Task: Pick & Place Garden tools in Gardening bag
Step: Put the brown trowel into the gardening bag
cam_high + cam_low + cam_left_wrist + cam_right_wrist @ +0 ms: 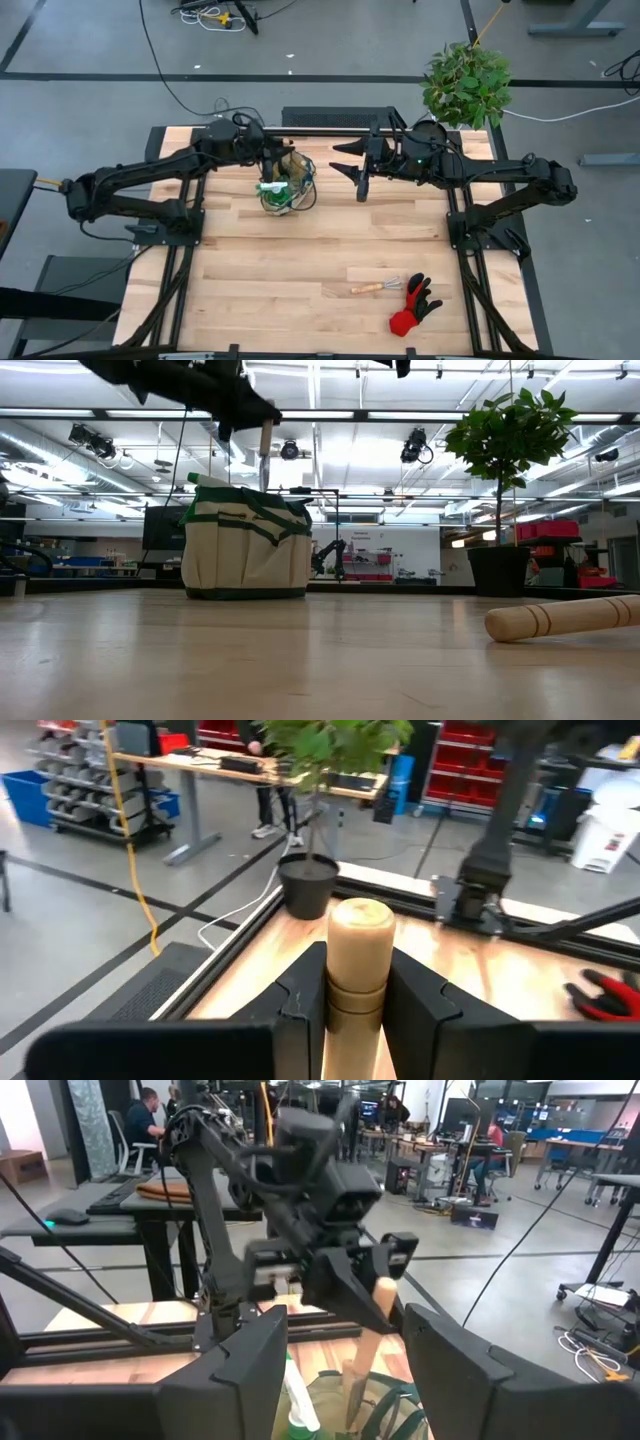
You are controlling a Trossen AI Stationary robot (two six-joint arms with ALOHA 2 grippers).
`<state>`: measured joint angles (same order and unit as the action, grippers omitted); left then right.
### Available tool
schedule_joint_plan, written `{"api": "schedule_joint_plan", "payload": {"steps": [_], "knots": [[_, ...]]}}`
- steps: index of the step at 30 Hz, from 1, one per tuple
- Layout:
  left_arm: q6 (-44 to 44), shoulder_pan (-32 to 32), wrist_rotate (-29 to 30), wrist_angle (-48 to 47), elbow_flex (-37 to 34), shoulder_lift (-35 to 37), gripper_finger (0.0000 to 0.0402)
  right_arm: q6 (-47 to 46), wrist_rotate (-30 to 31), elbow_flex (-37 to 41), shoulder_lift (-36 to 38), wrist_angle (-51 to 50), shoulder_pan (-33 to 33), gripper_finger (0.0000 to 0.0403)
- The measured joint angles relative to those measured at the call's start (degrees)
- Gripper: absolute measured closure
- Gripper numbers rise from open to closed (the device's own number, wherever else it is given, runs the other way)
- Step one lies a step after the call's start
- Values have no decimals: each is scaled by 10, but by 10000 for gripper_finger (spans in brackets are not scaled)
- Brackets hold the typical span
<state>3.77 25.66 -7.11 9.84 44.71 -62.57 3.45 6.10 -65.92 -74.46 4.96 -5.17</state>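
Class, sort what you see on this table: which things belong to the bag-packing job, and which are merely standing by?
Job: gardening bag; wooden-handled tool in the left gripper; wooden-handled tool on the table; red-and-black glove.

Standing by: potted plant; right gripper, open.

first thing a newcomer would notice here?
Probably the left hand clamped on a wooden tool handle, holding it upright over the tan gardening bag at the back of the table. Next, the right hand, open, hanging just beside the bag. Then the leftovers near the front edge: a wooden-handled tool and the red-and-black glove right next to it.
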Motion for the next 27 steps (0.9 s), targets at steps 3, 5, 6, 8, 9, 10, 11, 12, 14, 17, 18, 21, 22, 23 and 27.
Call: {"api": "schedule_joint_plan", "payload": {"steps": [3, 5, 6, 8, 9, 10, 11, 12, 14, 17, 18, 21, 22, 23, 27], "knots": [[0, 14, 0, 23, -27, 0, 320, 0, 1, 0, 0, 0, 0, 202], [0, 22, 0, 39, -42, 0, 322, 0, 1, 0, 0, 0, 0, 202], [0, 25, -1, 43, -50, 0, 323, 0, 1, 0, 0, 0, 0, 202], [1, 28, -2, 55, -65, 0, 325, 0, 1, 0, 0, 0, 0, 202], [1, 28, -2, 63, -72, 0, 325, 0, 1, 0, 0, 0, 0, 202], [1, 28, -2, 69, -79, 0, 324, 0, 1, 0, 0, 0, 0, 202], [0, 28, -1, 70, -85, 0, 322, 0, 1, 0, 0, 0, 0, 202], [1, 28, -1, 69, -92, 0, 320, 0, 1, 0, 0, 0, 0, 202], [6, 28, -1, 74, -106, 0, 319, 0, 1, 0, 0, 0, 0, 202], [12, 28, -4, 81, -114, 0, 323, 0, 9, 1, 0, 0, 0, 202], [12, 28, -7, 80, -115, 0, 325, 0, 14, 1, 0, 0, 0, 202], [5, 27, -11, 82, -115, -3, 324, 0, 25, 1, 0, 0, 0, 202], [2, 27, -11, 82, -115, -5, 322, 0, 25, 1, 0, 0, 0, 202], [1, 27, -11, 78, -115, -5, 319, 0, 25, 1, 0, 0, 0, 202], [4, 27, -18, 92, -115, -12, 317, 0, 25, 1, -1, 0, 0, 202]]}}
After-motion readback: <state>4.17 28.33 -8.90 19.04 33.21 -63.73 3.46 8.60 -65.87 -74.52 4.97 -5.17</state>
